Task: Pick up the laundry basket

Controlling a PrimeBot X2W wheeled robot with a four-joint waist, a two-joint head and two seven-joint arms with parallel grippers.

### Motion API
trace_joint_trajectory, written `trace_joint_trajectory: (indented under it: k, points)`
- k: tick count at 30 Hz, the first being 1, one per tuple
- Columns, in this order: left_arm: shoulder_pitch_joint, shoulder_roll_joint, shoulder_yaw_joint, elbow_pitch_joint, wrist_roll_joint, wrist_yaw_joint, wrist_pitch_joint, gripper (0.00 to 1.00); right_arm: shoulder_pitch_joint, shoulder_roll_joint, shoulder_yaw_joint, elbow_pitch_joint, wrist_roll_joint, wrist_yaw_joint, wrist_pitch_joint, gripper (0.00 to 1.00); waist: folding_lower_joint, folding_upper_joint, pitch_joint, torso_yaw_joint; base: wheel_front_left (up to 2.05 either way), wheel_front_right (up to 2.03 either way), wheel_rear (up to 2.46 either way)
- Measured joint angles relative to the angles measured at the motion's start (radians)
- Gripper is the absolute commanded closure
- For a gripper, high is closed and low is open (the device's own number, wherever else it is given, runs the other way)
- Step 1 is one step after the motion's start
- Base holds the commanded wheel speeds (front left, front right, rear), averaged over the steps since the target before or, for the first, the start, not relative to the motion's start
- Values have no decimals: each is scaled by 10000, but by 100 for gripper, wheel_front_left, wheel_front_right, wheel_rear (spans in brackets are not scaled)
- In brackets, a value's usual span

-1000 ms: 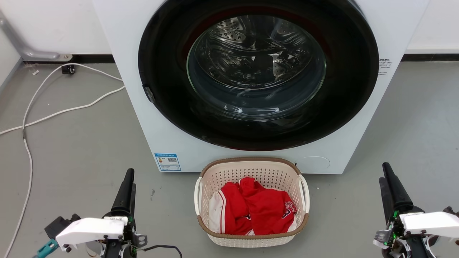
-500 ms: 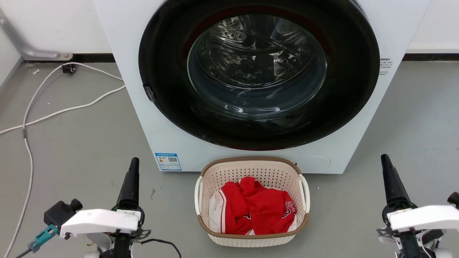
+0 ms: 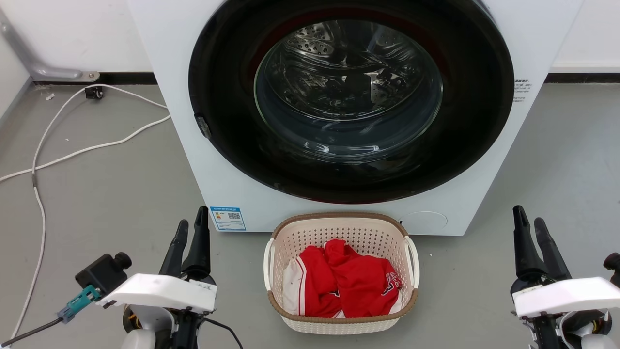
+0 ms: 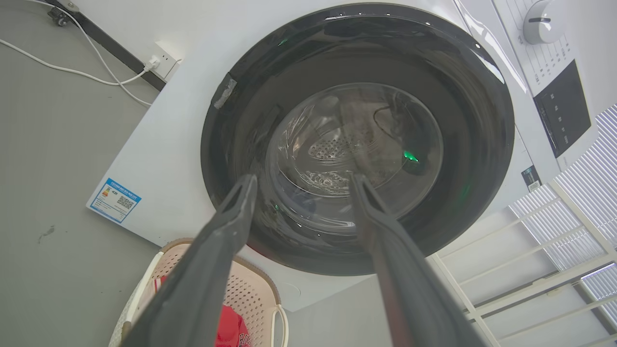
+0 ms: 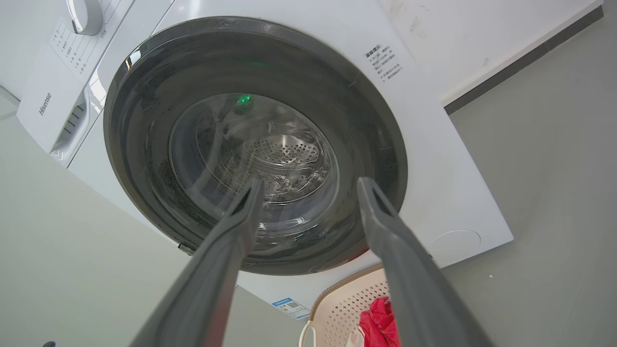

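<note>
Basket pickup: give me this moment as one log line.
phase: pre-grasp | basket: on floor, red clothes inside | left hand: open, clear of basket | right hand: open, clear of basket

Washer (image 3: 184, 121): white front-loader, round dark-rimmed glass door, steel drum behind it.
Sticker (image 3: 227, 218): blue, lower left of washer front.
Cables (image 3: 72, 154): white, trailing across grey floor (image 3: 97, 203).
Garment (image 3: 348, 278): red, crumpled.
</note>
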Motion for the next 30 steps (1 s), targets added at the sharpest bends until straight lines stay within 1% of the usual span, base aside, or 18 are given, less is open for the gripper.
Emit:
trace_joint_trajectory:
  k: [4, 5, 11, 30]
  points:
    - [-35, 4, -111, 12, 731, 35, -119, 0, 56, 0, -12, -88, -650, 0, -128, 0, 0, 0, 1, 6, 0, 0, 0]
    - [-68, 6, -190, 13, 1256, 92, -213, 0, 67, 0, 4, -132, -1135, 0, -221, 0, 0, 0, 4, 12, 0, 0, 0]
    - [-131, 6, -316, 79, 2305, 182, -426, 0, 100, 0, 31, -128, -2144, 0, -428, 0, 0, 0, -2, 9, 0, 0, 0]
    - [-141, 12, -489, 190, 4560, 330, -924, 0, 186, 0, 134, -288, -4477, 2, -702, 0, 0, 0, -24, 55, 0, 0, 0]
